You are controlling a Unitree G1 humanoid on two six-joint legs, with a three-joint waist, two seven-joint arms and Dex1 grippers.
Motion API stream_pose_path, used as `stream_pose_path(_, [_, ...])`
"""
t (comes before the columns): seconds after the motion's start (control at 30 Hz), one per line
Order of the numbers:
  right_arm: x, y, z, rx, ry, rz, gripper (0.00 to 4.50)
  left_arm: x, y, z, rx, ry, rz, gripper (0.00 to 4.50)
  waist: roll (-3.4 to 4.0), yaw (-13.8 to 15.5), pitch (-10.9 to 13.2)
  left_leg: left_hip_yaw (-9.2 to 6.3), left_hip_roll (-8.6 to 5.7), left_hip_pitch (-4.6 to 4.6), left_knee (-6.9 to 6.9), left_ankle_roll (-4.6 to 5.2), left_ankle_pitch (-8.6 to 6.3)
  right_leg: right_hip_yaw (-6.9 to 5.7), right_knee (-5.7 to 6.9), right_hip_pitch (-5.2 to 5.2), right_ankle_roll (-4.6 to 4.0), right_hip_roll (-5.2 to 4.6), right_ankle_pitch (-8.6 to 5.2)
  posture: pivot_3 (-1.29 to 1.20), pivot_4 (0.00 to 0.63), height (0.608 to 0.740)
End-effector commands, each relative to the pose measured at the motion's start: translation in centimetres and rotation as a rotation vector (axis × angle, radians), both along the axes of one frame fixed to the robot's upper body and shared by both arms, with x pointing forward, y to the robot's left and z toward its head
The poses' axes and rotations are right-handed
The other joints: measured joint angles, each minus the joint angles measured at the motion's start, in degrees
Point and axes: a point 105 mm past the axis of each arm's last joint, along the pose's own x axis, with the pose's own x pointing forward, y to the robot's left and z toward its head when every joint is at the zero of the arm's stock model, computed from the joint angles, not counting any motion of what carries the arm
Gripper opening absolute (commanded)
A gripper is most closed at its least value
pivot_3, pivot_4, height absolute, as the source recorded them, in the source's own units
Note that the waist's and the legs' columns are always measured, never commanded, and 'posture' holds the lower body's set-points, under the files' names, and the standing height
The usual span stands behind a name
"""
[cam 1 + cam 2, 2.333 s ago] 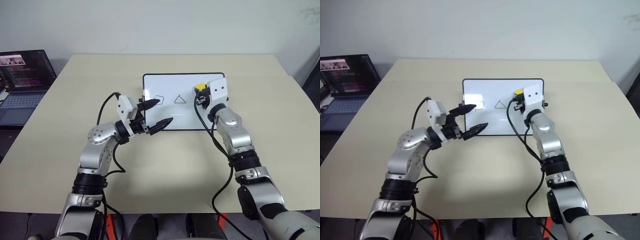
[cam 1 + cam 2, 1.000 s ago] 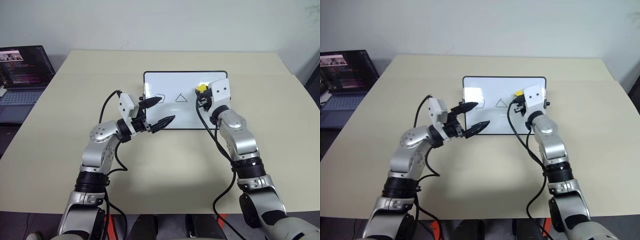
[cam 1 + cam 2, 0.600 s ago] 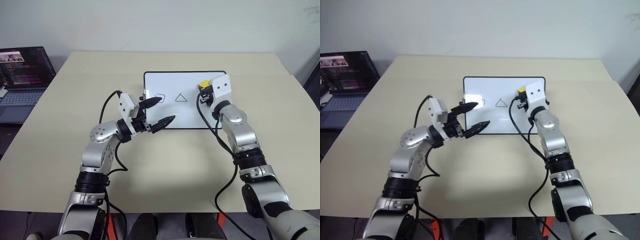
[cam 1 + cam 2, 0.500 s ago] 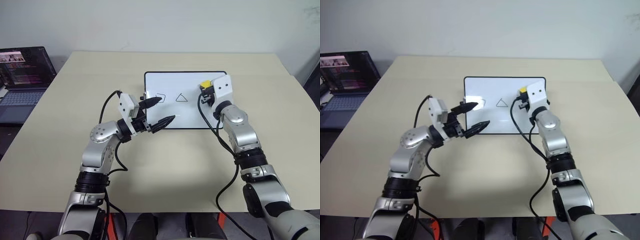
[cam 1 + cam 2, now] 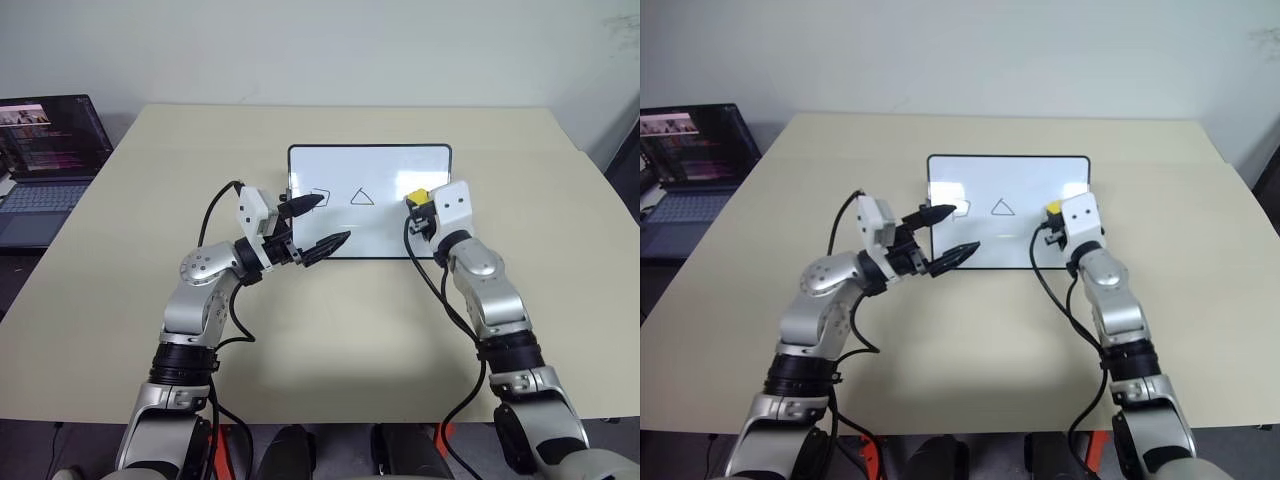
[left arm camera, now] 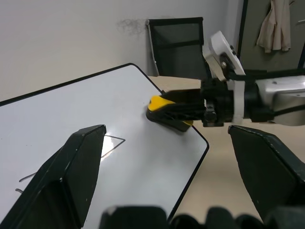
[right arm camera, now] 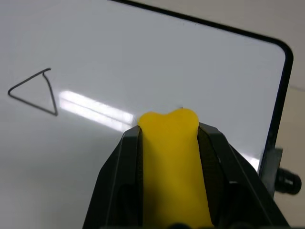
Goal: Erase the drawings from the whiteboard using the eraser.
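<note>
Your right hand [image 5: 420, 203] clamps the yellow eraser [image 5: 417, 195] on the whiteboard [image 5: 380, 165]; left hand [image 5: 322, 222] wide. Triangle [image 5: 362, 197], square outline [image 5: 320, 197] remain.

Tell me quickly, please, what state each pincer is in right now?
Left pincer: open, holding nothing, at the whiteboard's left edge.
Right pincer: closed on the yellow eraser, against the whiteboard.

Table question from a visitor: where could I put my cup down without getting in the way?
The table is bare right of the whiteboard, behind it toward the wall, and left of it toward the laptop. It is crowded at the board: the left gripper hovers at its left edge, the right gripper presses the eraser onto it.
</note>
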Motion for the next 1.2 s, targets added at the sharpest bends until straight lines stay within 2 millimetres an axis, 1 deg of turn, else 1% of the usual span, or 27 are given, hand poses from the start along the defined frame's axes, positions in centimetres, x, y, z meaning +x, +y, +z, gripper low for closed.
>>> stream_pose_path(0.03, [-0.7,-1.6,-2.8,-0.03,0.111,-0.038,1.27,-0.2,0.0,1.4,-0.012,-0.054,-0.008,4.5,0.0,0.0,0.0,-0.01,0.0,0.0,0.04,0.0,0.0,0.0,0.0,0.02,0.01,0.0,0.01,0.0,0.15,0.74])
stream_pose_path(0.07, [-0.8,-1.9,-2.9,-0.036,0.113,-0.043,1.27,-0.2,0.0,1.4,-0.013,-0.053,-0.008,4.5,0.0,0.0,0.0,0.0,0.0,0.01,0.07,0.01,0.0,0.0,0.0,0.03,0.02,0.01,0.05,0.0,0.15,0.74])
stream_pose_path(0.13, [-0.7,-2.5,-2.4,-0.037,0.103,-0.059,1.27,-0.2,0.0,1.3,-0.012,-0.049,-0.01,4.5,0.0,0.0,0.0,-0.01,0.0,0.01,0.21,0.02,-0.01,0.0,0.02,0.07,0.05,0.03,0.1,0.0,0.15,0.74])
stream_pose_path(0.3, [0.2,-2.8,-0.3,-0.012,0.045,-0.08,1.27,-0.1,0.0,1.2,-0.013,-0.047,-0.012,4.5,0.0,0.0,0.0,0.01,-0.01,0.01,0.35,0.12,0.05,0.02,0.0,0.13,0.11,0.05,0.36,0.0,0.15,0.74])
stream_pose_path(0.47, [0.8,-2.4,1.9,0.007,-0.018,-0.074,1.27,0.0,-0.1,1.3,-0.014,-0.05,-0.016,4.5,0.01,0.0,0.0,0.03,-0.01,0.0,0.37,0.2,0.11,0.03,0.0,0.12,0.12,0.07,0.48,0.0,0.15,0.74])
stream_pose_path(0.57, [1.4,-1.5,3.5,0.026,-0.06,-0.06,1.27,0.1,-0.2,1.3,-0.015,-0.05,-0.018,4.5,0.03,-0.2,0.0,0.11,-0.01,-0.04,0.36,0.2,0.11,0.09,-0.02,0.04,0.12,0.07,0.48,0.0,0.15,0.74])
stream_pose_path(0.7, [2.1,-0.5,4.9,0.04,-0.096,-0.047,1.27,0.0,-0.3,1.3,-0.018,-0.052,-0.021,4.5,0.04,-0.1,0.0,0.12,0.02,-0.09,0.31,0.2,0.11,0.09,-0.08,-0.02,0.11,0.07,0.47,0.0,0.15,0.74])
stream_pose_path(0.87, [3.0,0.5,5.1,0.04,-0.102,-0.032,1.27,-0.1,-0.4,1.6,-0.02,-0.057,-0.022,4.5,0.05,-0.1,0.0,0.15,0.01,-0.15,0.3,0.2,0.11,0.11,-0.15,-0.04,0.11,0.04,0.47,0.0,0.15,0.74])
stream_pose_path(1.0, [3.3,1.3,4.4,0.036,-0.084,-0.013,1.27,-0.1,-0.4,1.7,-0.021,-0.059,-0.017,4.5,0.05,-0.1,0.0,0.14,0.01,-0.14,0.3,0.2,0.11,0.1,-0.13,-0.04,0.11,0.05,0.47,0.0,0.15,0.74])
stream_pose_path(1.2, [2.9,1.0,3.0,0.037,-0.042,-0.012,1.27,-0.2,-0.2,1.7,-0.019,-0.06,-0.008,4.5,0.05,-0.2,0.0,0.14,0.03,-0.11,0.32,0.2,0.11,0.11,-0.07,-0.04,0.11,0.05,0.47,0.0,0.15,0.74])
